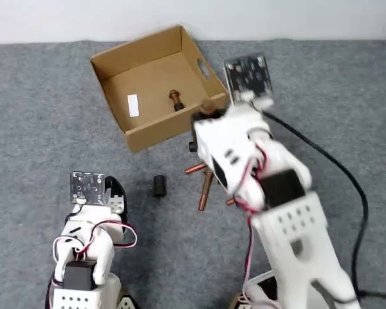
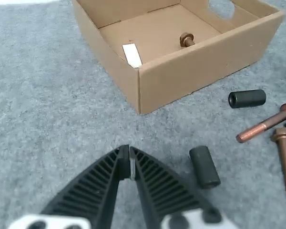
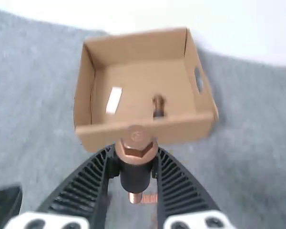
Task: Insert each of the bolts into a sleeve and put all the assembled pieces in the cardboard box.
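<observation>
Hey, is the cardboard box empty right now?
No, a bolt lies on the floor of the cardboard box, not far from a white label.

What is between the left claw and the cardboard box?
Just bare grey carpet between the left gripper and the cardboard box, seen in the left wrist view. A black sleeve lies off to one side.

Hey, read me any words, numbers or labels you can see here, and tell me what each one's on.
No readable text anywhere.
White sticker on the cardboard box floor: looks blank.
Circuit board on each arm's wrist: markings too small to read.
Sleeved bolt held by the right gripper: no marking visible.
</observation>
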### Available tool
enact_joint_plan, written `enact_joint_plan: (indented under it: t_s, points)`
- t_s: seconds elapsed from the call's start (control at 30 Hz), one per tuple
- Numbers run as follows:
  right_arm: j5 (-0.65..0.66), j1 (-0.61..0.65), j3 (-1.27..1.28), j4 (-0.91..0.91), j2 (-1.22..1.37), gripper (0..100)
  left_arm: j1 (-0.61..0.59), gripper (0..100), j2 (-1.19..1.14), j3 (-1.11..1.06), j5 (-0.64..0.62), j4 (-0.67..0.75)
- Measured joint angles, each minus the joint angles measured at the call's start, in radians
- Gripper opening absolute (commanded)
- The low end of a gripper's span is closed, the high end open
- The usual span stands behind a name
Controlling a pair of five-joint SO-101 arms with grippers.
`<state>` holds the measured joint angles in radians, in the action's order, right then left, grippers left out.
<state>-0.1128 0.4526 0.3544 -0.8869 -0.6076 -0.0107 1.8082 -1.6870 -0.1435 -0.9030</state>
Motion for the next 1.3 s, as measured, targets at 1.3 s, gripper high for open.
enact_joint_plan:
  t_s: [1.3]
  points:
    - [0.253,0.002,-0.680,0.270,1.146,4.3,-0.006,1,0.000,-0.002,0.000,-0.080]
